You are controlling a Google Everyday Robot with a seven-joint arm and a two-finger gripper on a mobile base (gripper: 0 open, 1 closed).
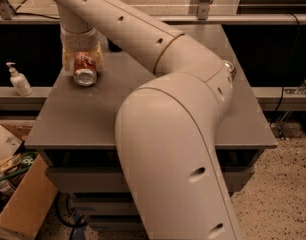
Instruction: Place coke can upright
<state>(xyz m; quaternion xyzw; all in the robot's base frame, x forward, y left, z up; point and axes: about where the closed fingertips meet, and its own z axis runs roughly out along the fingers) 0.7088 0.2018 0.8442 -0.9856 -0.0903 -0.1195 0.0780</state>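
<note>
I see my gripper [83, 63] at the far left corner of the grey table [73, 119]. Its pale fingers [68, 59] are closing around both sides of the coke can [85, 74], not yet gripping it. The can is tipped over, its silver top facing my camera, lying on the tabletop. A soap dispenser [19, 80] stands on the ledge to the left.

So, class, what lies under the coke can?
The grey table, near its back-left corner. The coke can is tilted, silver end toward the camera, between the gripper's still-open fingers from above. It rests on the tabletop.
</note>
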